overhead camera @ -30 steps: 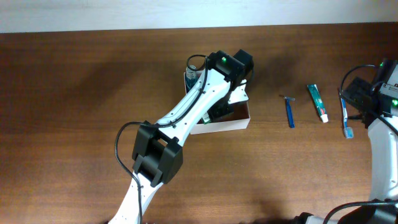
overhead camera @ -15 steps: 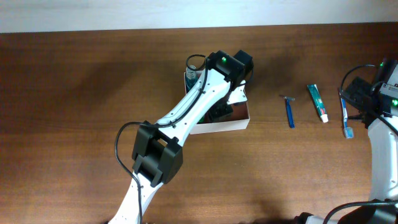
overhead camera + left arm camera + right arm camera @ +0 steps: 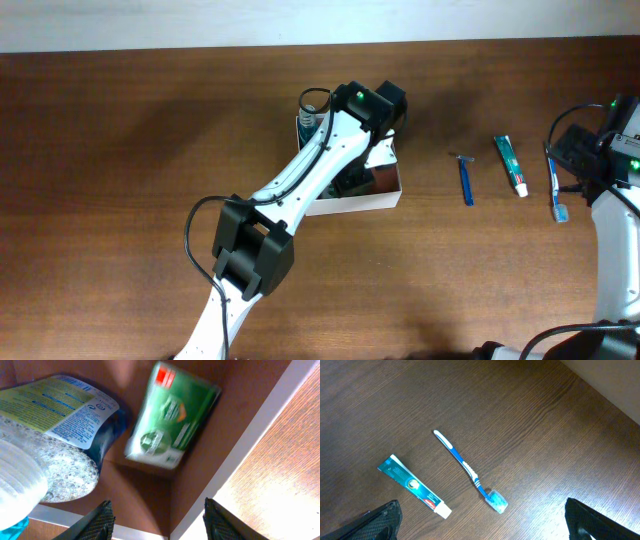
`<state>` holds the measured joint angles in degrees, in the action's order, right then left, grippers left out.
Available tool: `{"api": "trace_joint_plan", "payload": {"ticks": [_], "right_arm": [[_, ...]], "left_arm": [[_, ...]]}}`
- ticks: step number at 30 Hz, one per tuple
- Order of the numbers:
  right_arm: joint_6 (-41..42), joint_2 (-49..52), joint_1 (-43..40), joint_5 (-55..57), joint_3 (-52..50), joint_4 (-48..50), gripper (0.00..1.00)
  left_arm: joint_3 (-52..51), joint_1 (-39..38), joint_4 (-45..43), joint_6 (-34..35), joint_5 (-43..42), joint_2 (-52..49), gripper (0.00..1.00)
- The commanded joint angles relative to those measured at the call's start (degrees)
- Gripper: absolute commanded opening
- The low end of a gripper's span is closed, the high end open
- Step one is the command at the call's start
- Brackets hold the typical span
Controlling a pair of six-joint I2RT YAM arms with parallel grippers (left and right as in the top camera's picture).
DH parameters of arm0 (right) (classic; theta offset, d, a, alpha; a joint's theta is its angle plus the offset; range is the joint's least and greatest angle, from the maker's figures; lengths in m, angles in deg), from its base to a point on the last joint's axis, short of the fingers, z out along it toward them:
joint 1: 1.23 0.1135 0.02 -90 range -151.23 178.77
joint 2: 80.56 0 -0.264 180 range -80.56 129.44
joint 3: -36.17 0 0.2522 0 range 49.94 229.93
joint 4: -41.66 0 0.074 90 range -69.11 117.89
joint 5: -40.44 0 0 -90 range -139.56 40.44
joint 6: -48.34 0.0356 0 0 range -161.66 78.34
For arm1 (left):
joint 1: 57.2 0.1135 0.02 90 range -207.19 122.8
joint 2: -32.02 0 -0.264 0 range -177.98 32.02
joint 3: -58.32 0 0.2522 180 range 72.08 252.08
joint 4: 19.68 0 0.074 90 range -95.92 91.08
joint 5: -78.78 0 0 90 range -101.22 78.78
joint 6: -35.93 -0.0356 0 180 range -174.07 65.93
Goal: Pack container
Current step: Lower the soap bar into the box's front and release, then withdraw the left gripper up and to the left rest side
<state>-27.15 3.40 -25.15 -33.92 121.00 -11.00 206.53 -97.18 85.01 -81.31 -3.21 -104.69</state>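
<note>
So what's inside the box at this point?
A green packet and a labelled bottle are in the box. From overhead the left arm covers most of the inside, hiding the rest.

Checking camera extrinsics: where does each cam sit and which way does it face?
Overhead: fixed above the table, looking straight down; shows left arm, right arm, container, razor, toothpaste, toothbrush.
Left wrist: over the container, looking into it at a green packet and a bottle; left tool tips at the bottom edge.
Right wrist: above the table's right end, looking down; right tool tips in the bottom corners.
Shared: overhead and right wrist both show toothpaste and toothbrush.
</note>
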Motion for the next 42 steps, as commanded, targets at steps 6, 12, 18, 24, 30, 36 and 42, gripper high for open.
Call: {"api": "trace_joint_plan", "payload": {"ticks": [6,12,18,24,30,36,42], "right_arm": [[-0.3,0.1,-0.2,1.1,0.5,0.2,0.99],[-0.3,0.1,-0.2,1.1,0.5,0.2,0.98],[-0.3,0.1,-0.2,1.1,0.5,0.2,0.98],[-0.3,0.1,-0.2,1.1,0.5,0.2,0.99],[-0.3,0.1,-0.2,1.1,0.5,0.2,0.99],[-0.3,0.1,-0.2,1.1,0.5,0.2,0.98],[-0.3,0.1,-0.2,1.1,0.5,0.2,0.99]], "left_arm": [[1.1,-2.1,0.1,-0.7,-1.4,5.7,0.59],[5.8,-4.9,-0.5,2.5,-3.7,13.4,0.59],[7.8,-4.3,-4.8,8.2,-3.6,25.4,0.7],[7.8,1.8,-6.6,17.9,1.2,34.9,0.87],[7.8,13.7,-5.0,28.5,2.8,37.1,0.99],[5.4,27.9,-4.8,39.8,2.8,35.8,0.99],[0.3,37.1,-4.7,47.5,2.5,32.9,0.99]]}}
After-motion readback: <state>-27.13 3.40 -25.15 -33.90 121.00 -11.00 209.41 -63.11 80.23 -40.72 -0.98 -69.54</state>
